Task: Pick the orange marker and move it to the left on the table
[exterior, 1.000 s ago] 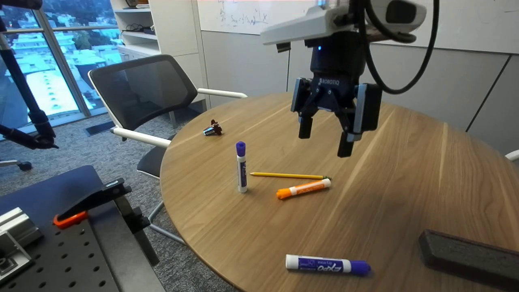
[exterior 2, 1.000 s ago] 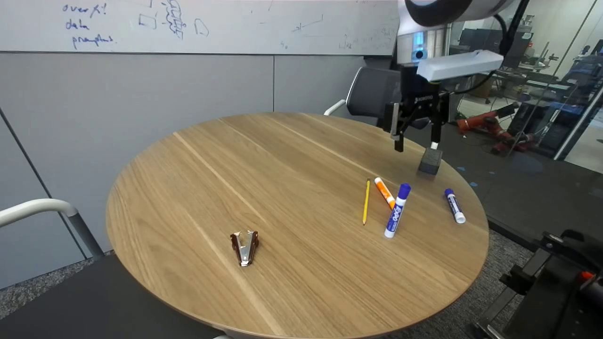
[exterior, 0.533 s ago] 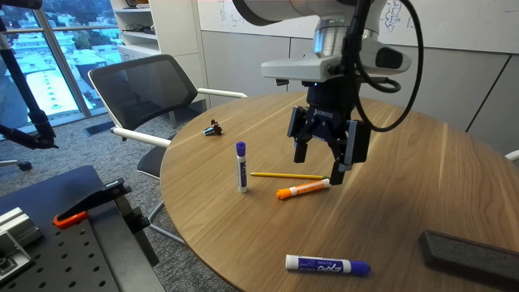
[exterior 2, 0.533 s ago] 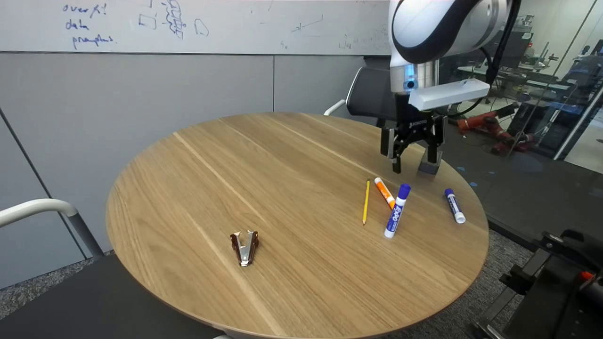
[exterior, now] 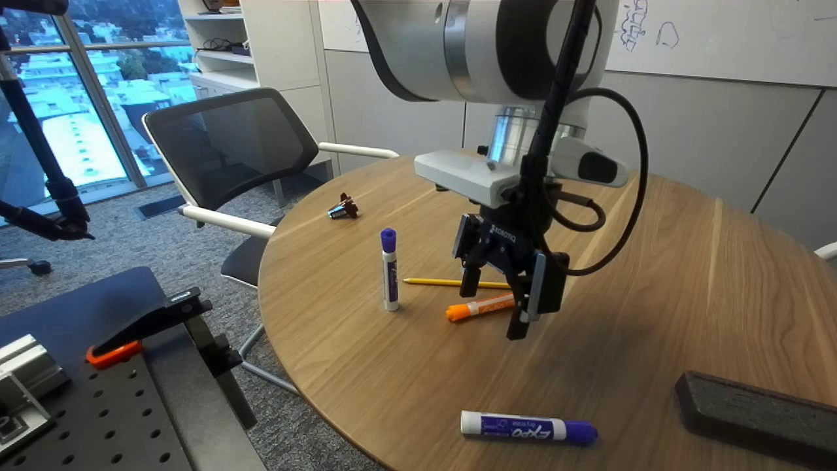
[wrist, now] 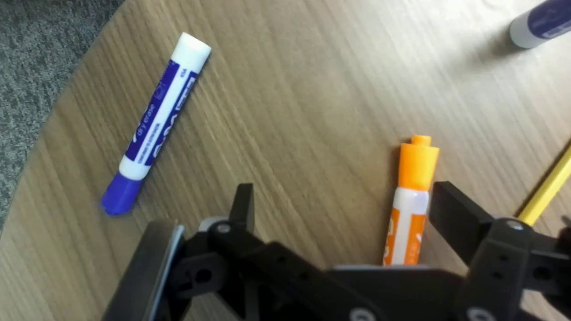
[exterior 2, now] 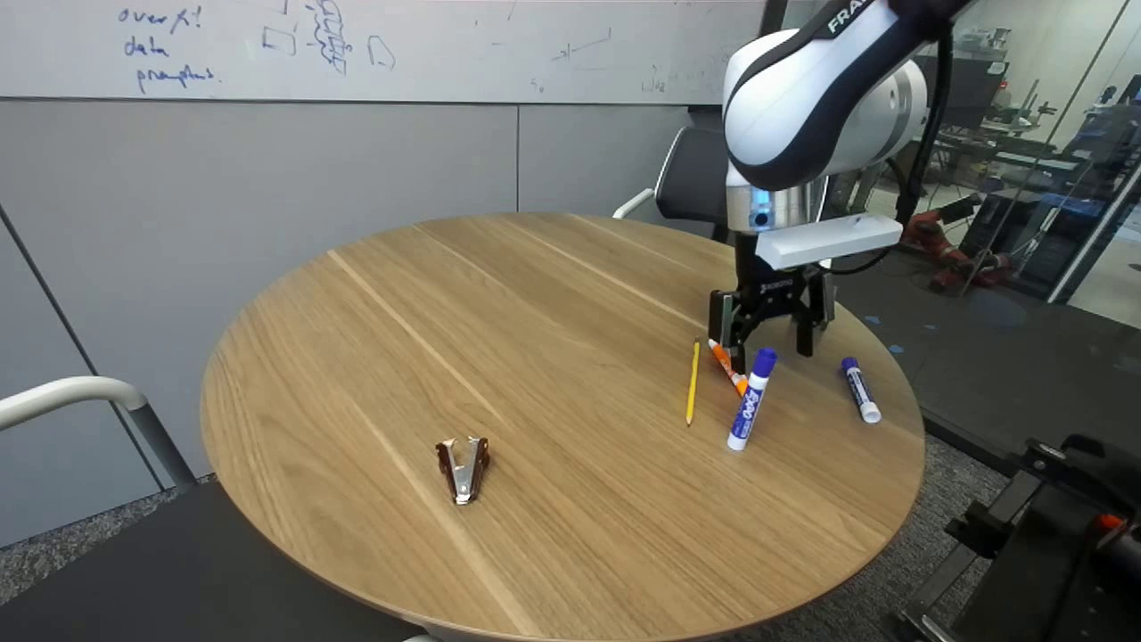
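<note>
Marker (orng) lies, axis approx. vert., cap topmost in wrist view.

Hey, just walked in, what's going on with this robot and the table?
A robot arm holds its open gripper low over an orange marker lying on a round wooden table. In the wrist view the marker shows between the fingers, nearer one of them, but nothing is gripped. Probably the fingers will close on it next. A yellow pencil lies beside it, an upright blue-capped marker stands close by, and a second blue-capped marker lies toward the table's edge.
</note>
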